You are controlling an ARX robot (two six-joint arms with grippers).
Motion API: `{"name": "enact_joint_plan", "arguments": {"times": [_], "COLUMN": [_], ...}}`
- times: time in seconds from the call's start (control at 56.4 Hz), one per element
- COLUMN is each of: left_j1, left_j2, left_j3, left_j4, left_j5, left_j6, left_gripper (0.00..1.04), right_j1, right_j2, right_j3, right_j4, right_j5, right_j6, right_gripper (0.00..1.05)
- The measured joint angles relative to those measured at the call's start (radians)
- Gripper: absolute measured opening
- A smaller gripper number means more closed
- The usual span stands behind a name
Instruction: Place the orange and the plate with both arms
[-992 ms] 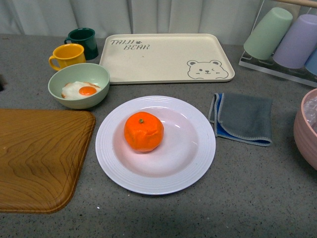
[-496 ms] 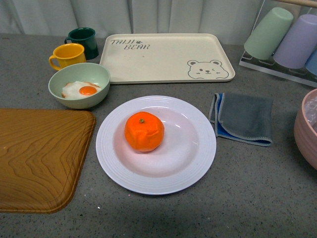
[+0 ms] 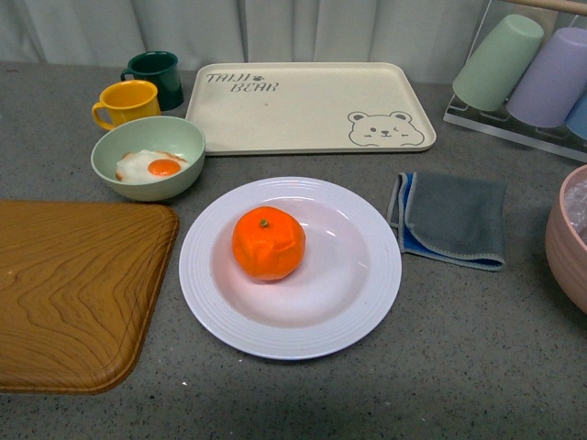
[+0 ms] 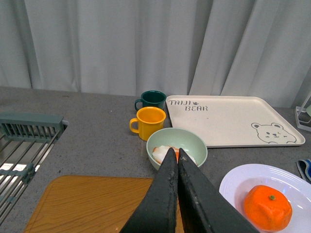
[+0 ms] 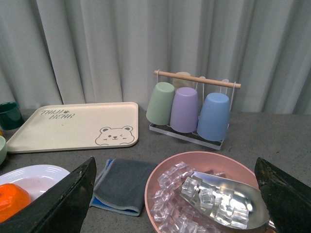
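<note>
Front view: dimpled round orange fruit (image 3: 267, 243) sits on the wide white ribbed-rim plate (image 3: 378, 275) — no tool near.
Left wrist view: left tool (image 4: 176, 153) pressed together, empty, fruit well beyond it.
Right wrist view: right tool (image 5: 175, 162) spread, empty.
Placement judged done — next move needs only a retreat.

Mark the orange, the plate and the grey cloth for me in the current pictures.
orange (image 3: 267, 244), front view, middle of its dimpled skin.
plate (image 3: 381, 261), front view, bare ribbed rim on the side nearest the cloth.
grey cloth (image 3: 454, 218), front view, centre of the folded top layer.
</note>
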Motion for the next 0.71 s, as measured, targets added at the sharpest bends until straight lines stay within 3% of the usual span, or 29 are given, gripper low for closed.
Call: {"name": "enact_joint_plan", "arguments": {"times": [0.709], "left_j1": [0.0], "left_j2": [-0.286], "left_j3": [0.0], "left_j4": [-0.278], "left_j5": [0.0], "left_j6": [0.0], "left_gripper": [0.04], "right_j1": [0.0], "right_j2": [0.0], "right_j3": [0.0], "right_j4": [0.0], "right_j5": [0.0], "right_j6": [0.0], "right_gripper": [0.95]}}
